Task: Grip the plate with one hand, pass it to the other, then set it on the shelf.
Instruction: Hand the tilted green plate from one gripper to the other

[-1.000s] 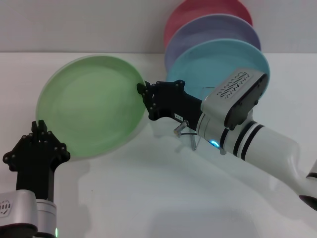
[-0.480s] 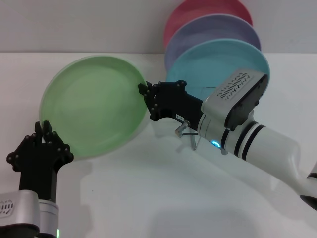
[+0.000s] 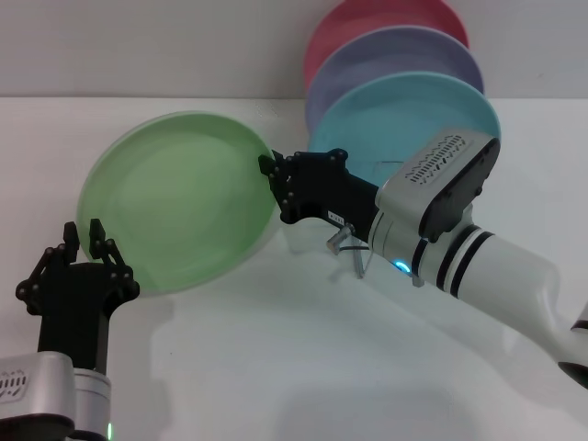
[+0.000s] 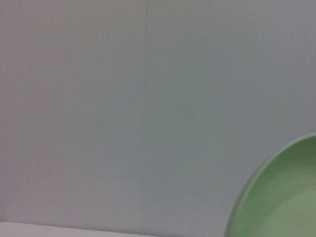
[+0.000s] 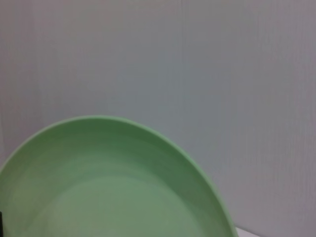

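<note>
The light-green plate [image 3: 175, 202] hangs tilted above the white table, left of centre in the head view. My right gripper [image 3: 268, 184] is shut on its right rim. At the plate's lower-left rim my left gripper [image 3: 82, 230] stands open, with one finger in front of the plate and the other outside it. Part of the plate's edge fills a corner of the left wrist view [image 4: 281, 197]. Its hollow face fills the lower half of the right wrist view [image 5: 108, 182]. A bit of the silver wire shelf [image 3: 347, 246] shows under my right arm.
A light blue plate [image 3: 404, 110], a purple plate [image 3: 395, 50] and a red plate [image 3: 367, 18] stand upright in a row at the back right, behind my right arm. A pale wall closes off the back of the table.
My left gripper has opened off the plate's lower-left rim. The plate, held by my right gripper, has shifted a little to the right.
</note>
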You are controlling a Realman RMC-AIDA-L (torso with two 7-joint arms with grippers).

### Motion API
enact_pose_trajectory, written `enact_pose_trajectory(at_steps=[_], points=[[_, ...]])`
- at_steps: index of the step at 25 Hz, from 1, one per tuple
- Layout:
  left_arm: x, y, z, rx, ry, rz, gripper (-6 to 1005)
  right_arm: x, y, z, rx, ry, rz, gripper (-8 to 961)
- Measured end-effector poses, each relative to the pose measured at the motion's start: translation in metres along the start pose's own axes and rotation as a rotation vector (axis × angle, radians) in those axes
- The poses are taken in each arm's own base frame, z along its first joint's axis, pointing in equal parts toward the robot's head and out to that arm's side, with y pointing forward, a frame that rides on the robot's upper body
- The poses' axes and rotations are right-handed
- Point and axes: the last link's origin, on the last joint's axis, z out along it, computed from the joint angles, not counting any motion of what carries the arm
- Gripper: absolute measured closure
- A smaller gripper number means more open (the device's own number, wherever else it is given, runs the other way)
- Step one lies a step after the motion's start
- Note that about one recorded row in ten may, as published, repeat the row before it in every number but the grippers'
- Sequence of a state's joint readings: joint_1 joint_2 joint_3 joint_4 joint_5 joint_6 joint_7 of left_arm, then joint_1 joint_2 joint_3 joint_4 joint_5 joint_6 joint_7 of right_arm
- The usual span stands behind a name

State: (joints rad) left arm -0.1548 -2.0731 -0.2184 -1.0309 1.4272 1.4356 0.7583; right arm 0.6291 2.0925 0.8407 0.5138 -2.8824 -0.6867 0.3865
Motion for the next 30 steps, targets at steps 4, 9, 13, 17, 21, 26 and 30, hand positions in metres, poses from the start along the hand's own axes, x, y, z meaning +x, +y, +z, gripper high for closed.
enact_pose_trajectory(at_steps=[4,9,13,17,21,26,30], points=[[0.000,0.000,-0.002,-0.005,0.005,-0.003,804,0.000,-0.001,0.000,0.007,-0.002,0.006,934],[0.005,0.000,-0.010,-0.032,0.057,-0.037,804,-0.002,-0.005,0.000,0.019,-0.007,0.011,934],[0.011,-0.010,-0.019,-0.041,0.145,-0.092,804,-0.003,-0.007,0.000,0.026,-0.015,0.012,935],[0.009,-0.027,-0.023,-0.054,0.218,-0.155,804,-0.008,-0.006,-0.001,0.021,-0.049,-0.007,935],[0.002,-0.045,-0.019,-0.068,0.248,-0.198,804,-0.014,0.000,-0.006,0.016,-0.114,-0.023,935],[-0.002,-0.064,-0.010,-0.063,0.266,-0.242,805,-0.029,0.003,-0.025,0.065,-0.243,-0.067,935],[-0.004,-0.076,0.000,-0.051,0.270,-0.249,805,-0.038,-0.001,-0.046,0.151,-0.323,-0.107,934]])
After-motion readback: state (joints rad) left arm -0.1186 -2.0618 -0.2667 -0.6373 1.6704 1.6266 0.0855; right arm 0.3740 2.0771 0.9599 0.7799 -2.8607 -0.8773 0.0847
